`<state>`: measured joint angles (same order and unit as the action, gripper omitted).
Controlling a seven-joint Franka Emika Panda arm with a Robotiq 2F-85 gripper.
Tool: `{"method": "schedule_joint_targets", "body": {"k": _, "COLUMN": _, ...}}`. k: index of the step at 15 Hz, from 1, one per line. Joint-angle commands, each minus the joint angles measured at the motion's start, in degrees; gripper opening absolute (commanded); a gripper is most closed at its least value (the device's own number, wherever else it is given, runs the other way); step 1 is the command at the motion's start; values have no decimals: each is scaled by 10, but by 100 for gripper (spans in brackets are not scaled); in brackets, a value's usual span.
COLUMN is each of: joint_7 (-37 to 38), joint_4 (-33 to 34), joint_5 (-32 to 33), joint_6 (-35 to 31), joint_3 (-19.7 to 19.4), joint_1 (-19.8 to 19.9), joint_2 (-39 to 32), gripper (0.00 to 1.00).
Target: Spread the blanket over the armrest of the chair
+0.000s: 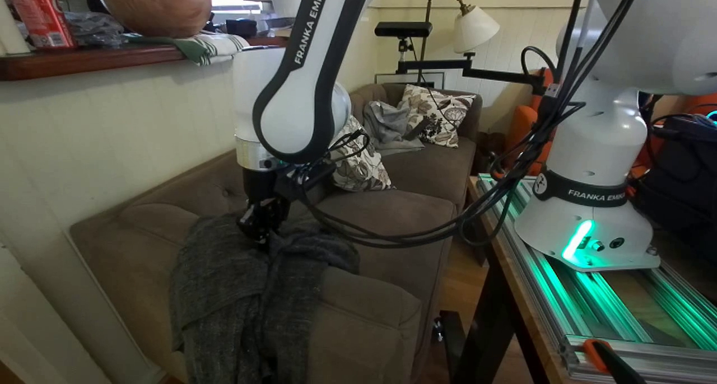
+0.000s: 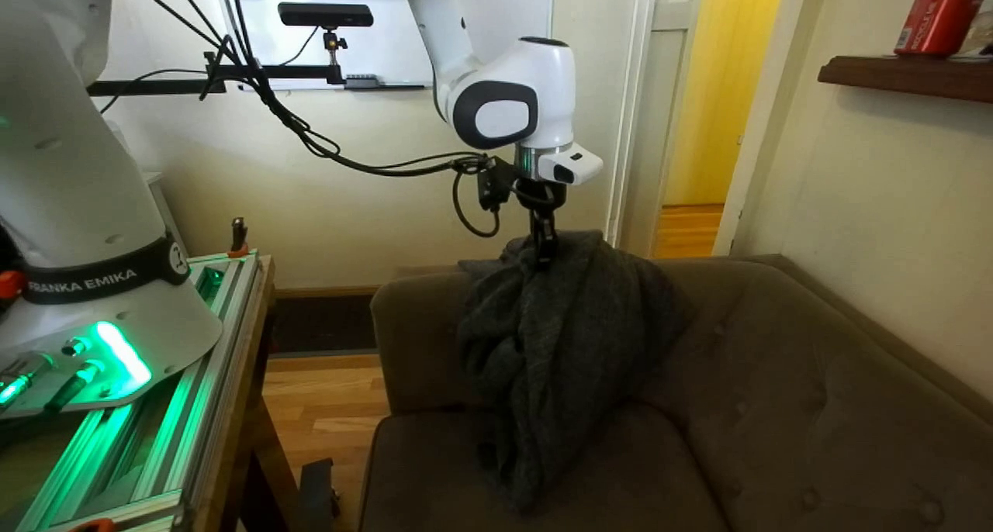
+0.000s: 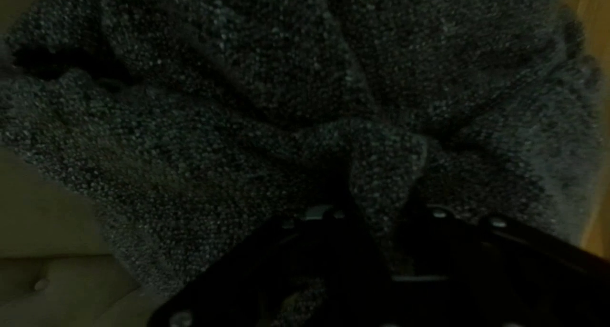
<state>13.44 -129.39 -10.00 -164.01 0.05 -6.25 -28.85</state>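
"Where's the blanket [image 1: 224,283]; is anything gripping it?"

"Rumpled over the armrest [image 1: 369,317], apart from the edge of the counter [image 2: 230,408] facing the couch [image 2: 760,408]; the end effector [image 2: 544,253] looks narrow, a fold nipped within."

"How will it handle?"

"Soft, limp, hard to harm, I'd guess; a lone pinch bunches it; better take the free border nearest that counter edge, where the armrest lies bare; then draw it flat."

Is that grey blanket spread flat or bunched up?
Bunched up: in both exterior views, the blanket lies over the armrest in uneven folds, not smoothed out.
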Motion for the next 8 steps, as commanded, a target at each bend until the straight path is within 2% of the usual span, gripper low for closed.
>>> {"method": "schedule_joint_targets", "body": {"k": 1, "joint_7": 67, "joint_4": 3, "joint_5": 12, "joint_6": 15, "joint_3": -33, "joint_1": -42, "joint_2": 20, "gripper": 0}}
{"method": "schedule_joint_targets", "body": {"k": 3, "joint_7": 112, "joint_4": 0, "joint_5": 15, "joint_6": 20, "joint_3": -55, "joint_1": -67, "joint_2": 43, "gripper": 3}}
{"method": "schedule_joint_targets", "body": {"k": 5, "joint_7": 139, "joint_4": 1, "joint_5": 20, "joint_6": 15, "joint_3": -68, "joint_1": -84, "joint_2": 65, "gripper": 1}}
{"method": "schedule_joint_targets", "body": {"k": 8, "joint_7": 189, "joint_4": 24, "joint_5": 56, "joint_6": -6, "joint_3": -104, "joint_1": -119, "joint_2": 93, "gripper": 3}}
